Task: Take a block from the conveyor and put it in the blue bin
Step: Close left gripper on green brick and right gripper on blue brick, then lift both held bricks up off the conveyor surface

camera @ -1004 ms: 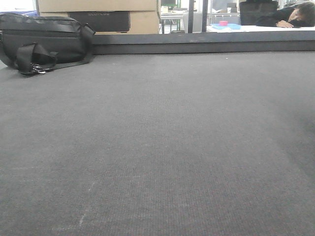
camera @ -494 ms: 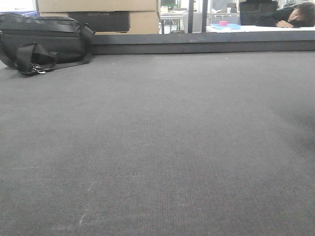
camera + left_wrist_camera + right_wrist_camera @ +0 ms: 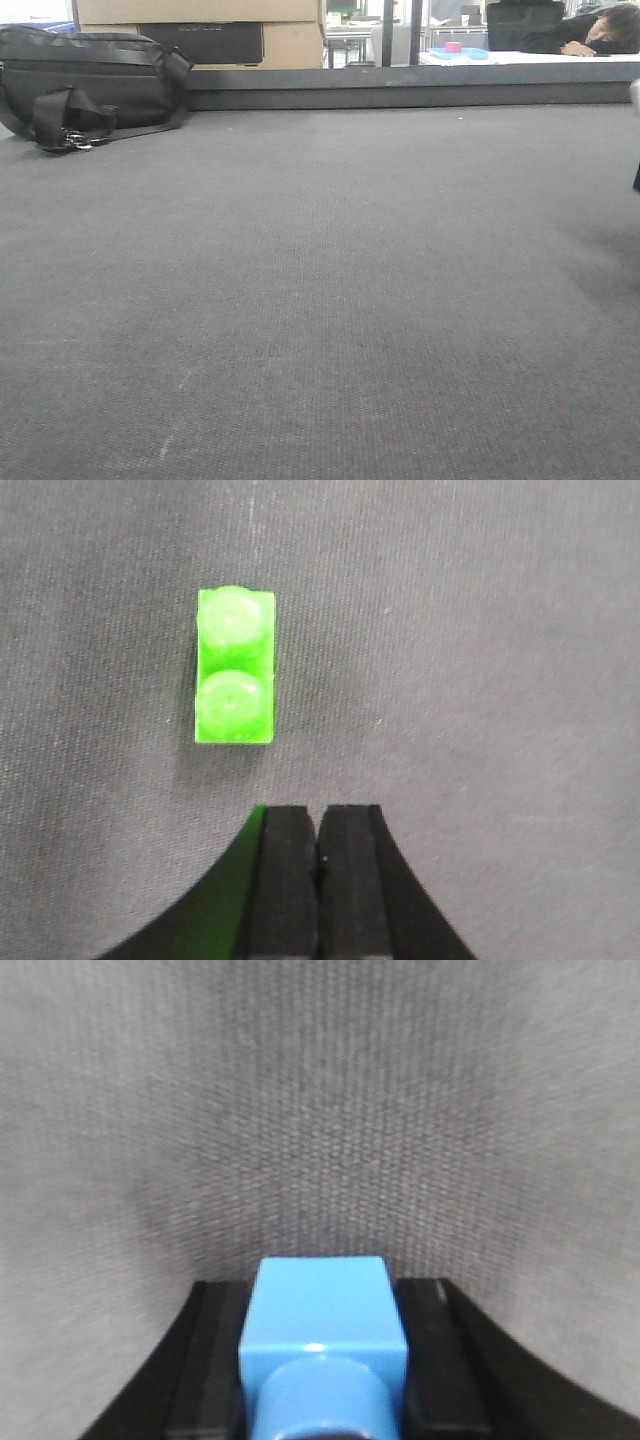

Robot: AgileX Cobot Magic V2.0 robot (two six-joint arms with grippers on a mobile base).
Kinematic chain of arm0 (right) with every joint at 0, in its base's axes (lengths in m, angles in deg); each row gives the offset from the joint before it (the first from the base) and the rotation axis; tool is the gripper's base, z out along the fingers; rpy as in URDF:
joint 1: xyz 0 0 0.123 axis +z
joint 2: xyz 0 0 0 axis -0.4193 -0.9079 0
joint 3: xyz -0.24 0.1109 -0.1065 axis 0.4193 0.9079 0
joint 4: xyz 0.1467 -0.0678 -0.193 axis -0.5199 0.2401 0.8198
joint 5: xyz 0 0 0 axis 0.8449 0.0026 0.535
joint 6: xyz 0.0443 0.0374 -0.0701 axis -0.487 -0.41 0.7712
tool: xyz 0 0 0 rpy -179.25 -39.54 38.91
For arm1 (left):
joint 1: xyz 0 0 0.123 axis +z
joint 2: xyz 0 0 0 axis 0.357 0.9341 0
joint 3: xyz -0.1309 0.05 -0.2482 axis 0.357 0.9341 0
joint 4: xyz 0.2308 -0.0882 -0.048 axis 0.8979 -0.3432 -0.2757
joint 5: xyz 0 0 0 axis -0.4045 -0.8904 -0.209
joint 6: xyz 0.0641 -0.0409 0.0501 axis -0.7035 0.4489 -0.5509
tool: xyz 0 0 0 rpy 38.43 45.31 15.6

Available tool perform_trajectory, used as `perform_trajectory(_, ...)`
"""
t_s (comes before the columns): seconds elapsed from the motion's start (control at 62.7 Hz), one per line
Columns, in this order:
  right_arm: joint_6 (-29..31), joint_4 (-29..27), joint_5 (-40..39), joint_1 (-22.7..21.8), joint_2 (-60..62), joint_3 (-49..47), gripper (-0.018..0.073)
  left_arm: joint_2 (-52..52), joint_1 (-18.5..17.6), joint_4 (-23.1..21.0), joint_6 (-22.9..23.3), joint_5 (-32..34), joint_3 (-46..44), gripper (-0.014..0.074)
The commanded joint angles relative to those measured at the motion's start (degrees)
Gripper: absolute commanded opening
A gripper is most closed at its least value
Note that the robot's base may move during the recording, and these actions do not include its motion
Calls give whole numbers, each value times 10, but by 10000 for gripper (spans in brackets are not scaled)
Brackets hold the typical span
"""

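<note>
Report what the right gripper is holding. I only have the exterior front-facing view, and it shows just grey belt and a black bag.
Observer: In the right wrist view, the right gripper is shut on a light blue plastic block with a round stud.
Operator: Give me the left gripper too.
Observer: The left gripper is shut and empty, its black pads pressed together.
Operator: Check the belt for another block.
Observer: A bright green two-stud plastic block lies flat on the dark grey woven conveyor belt, ahead of the left gripper and offset toward the left of that view.
</note>
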Motion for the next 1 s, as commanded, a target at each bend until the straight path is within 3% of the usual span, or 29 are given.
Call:
perform_trajectory(0.0,0,7,1,-2,38,-4,-161,5,-2,-3,11,-17,-25,-111)
perform_trajectory(0.159,0,1,14,-2,74,-4,-162,56,-2,21,5,-85,-86,-111)
perform_trajectory(0.287,0,-13,14,-2,89,-4,-162,111,-2,33,-35,-85,-126,-111)
perform_trajectory(0.494,0,-33,13,-2,90,-4,-162,189,-2,66,-36,-77,-137,-100)
perform_trajectory(0.558,0,-36,12,-2,90,-4,-162,209,-2,67,-36,-77,-137,-46)
perform_trajectory(0.829,0,-38,7,-2,90,-4,-162,240,-2,67,-22,-49,-130,377)
perform_trajectory(0.893,0,-38,7,-2,90,-4,-162,240,-2,67,-3,-43,-119,431)
perform_trajectory(0.989,0,-38,6,-2,90,-4,-162,240,-2,67,2,-1,-87,444)
